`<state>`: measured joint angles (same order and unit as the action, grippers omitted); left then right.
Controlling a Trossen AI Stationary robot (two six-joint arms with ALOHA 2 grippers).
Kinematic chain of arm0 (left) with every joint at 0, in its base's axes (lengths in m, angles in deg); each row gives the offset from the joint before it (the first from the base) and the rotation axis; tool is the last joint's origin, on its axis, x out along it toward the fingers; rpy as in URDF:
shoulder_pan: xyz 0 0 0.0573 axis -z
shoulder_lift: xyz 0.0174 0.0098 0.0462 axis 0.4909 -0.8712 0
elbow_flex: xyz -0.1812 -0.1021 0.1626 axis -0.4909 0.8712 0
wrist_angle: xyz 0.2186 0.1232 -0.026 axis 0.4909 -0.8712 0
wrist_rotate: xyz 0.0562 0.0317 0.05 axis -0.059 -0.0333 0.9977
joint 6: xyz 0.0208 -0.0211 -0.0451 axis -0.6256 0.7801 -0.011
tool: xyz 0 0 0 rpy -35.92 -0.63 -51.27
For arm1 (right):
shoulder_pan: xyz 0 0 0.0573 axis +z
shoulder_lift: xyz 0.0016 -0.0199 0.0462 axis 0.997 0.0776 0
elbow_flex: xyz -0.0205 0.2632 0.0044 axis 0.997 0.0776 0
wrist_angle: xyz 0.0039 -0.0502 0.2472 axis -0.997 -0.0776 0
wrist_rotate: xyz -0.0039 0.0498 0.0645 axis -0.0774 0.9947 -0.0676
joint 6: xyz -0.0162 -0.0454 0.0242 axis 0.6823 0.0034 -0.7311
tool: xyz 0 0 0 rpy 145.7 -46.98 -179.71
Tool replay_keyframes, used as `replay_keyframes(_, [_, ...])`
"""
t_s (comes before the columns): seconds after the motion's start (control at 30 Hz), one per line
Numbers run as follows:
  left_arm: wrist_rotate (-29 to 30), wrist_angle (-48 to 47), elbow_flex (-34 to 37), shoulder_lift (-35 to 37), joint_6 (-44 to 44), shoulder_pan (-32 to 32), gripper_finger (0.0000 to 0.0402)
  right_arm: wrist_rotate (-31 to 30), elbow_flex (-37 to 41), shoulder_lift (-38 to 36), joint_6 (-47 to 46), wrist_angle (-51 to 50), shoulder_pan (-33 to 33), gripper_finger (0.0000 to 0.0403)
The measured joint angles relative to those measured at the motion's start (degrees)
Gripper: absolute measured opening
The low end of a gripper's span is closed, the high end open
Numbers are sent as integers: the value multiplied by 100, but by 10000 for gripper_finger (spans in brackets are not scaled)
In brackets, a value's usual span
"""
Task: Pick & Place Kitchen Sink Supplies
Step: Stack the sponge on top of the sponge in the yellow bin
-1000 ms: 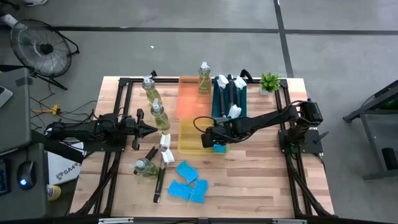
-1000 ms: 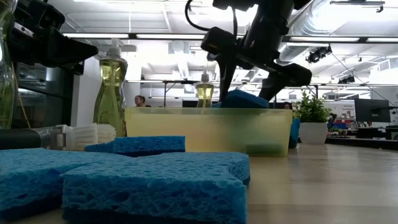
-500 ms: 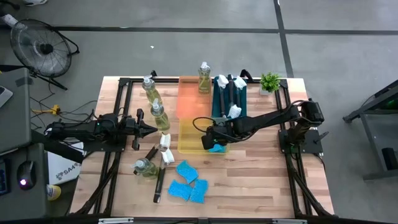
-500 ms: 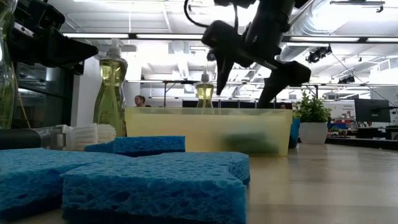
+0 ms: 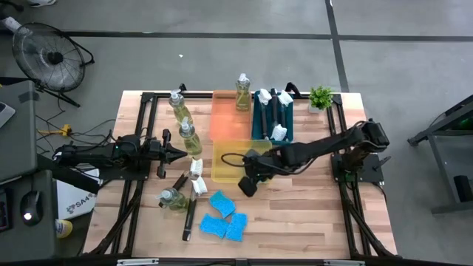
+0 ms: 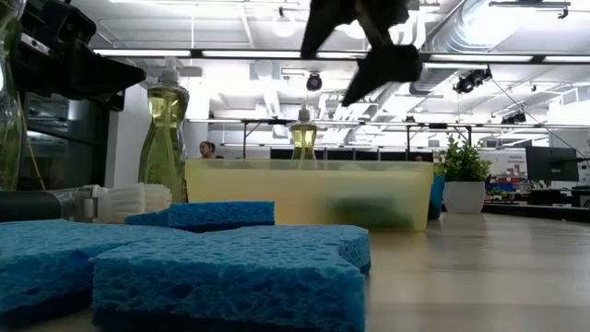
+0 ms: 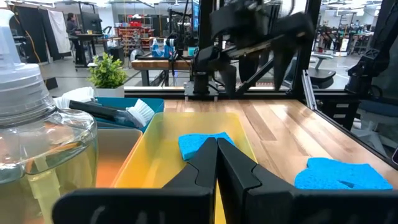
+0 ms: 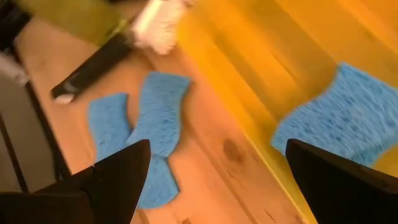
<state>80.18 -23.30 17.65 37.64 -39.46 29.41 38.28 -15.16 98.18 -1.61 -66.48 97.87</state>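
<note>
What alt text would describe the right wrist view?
The right gripper, fingers open, hangs over the table edge of a yellow tray holding one blue sponge. Three more blue sponges lie on the wood near a dish brush.

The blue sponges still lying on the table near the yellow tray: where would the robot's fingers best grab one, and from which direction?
Probably from straight above, fingers pinching across the narrower width of the sponge nearest the tray. It lies flat on the table, so its side edges are the only faces to squeeze. It overlaps its neighbours, so the free edge facing the yellow tray looks safest. The open right gripper already hangs close by.
</note>
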Motion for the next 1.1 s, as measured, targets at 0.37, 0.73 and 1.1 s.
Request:
replay_keyframes(0.37, [0,0,0,0,0,0,1,-251,-184,51,704,207,614,368])
replay_keyframes(0.73, [0,0,0,2,0,1,1,-39,-182,699,-1590,763,1079,368])
replay_keyframes(1.1, [0,0,0,0,0,2,1,-649,-176,1391,-3358,1126,1168,368])
